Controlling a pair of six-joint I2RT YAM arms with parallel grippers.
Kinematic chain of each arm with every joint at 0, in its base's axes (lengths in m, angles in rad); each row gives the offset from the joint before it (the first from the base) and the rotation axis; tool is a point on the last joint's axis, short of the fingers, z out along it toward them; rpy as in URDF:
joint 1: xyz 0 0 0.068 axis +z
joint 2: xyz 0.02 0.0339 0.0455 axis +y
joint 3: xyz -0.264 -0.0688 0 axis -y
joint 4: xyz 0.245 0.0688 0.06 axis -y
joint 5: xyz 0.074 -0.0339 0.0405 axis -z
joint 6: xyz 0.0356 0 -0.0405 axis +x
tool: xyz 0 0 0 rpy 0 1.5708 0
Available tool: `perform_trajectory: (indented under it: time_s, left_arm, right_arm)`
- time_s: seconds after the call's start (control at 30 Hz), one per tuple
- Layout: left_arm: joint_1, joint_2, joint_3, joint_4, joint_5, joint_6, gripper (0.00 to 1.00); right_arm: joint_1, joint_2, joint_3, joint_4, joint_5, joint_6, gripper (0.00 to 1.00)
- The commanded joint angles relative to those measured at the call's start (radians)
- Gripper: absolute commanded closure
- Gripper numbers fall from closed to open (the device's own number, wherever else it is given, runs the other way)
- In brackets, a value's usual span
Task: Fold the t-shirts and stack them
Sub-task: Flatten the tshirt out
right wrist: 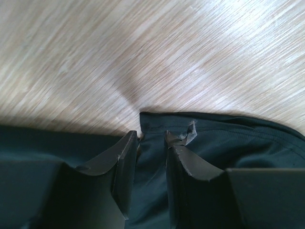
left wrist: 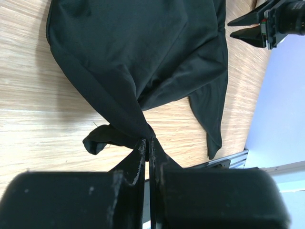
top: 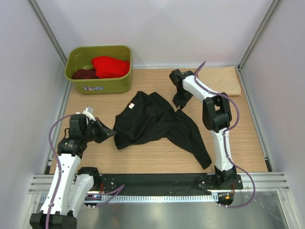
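Note:
A black t-shirt (top: 152,121) lies crumpled on the middle of the wooden table, a small white neck label (top: 132,105) near its back left. My left gripper (top: 112,134) is shut on a bunched corner at the shirt's left end (left wrist: 128,47), the cloth pinched at the tips (left wrist: 147,139). My right gripper (top: 178,106) stands at the shirt's back right edge, its fingers apart (right wrist: 150,136), with the dark hem (right wrist: 228,143) lying between and just beyond them. A beige t-shirt (top: 228,80) lies flat at the back right. Red (top: 110,67) and maroon (top: 84,74) t-shirts sit in the tub.
The olive-green tub (top: 102,86) stands at the back left corner of the table (top: 238,138). White walls with metal rails close in the left, right and back sides. A black rail (top: 157,181) with the arm bases runs along the near edge.

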State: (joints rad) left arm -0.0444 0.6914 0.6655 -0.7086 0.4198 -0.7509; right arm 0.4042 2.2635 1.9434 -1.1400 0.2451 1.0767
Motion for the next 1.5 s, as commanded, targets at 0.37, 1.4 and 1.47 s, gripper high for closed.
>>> perform_trajectory:
  time_s: [0.37,1.4,1.47]
  left_arm:
    - [0.0,-0.016,0.048,0.009,0.002,0.016,1.0]
    - [-0.022,-0.044,0.766,-0.085,-0.254,-0.251,1.0]
    - [-0.02,-0.061,0.787,-0.084,-0.253,-0.272,1.0]
  right_arm:
    - [0.01,0.071,-0.017,0.023,0.051,0.032,0.67]
    - [-0.008,-1.349,-0.19,-0.011,0.063,-0.454,0.99]
    - [-0.007,-1.409,-0.152,-0.004,0.057,-0.449,0.99]
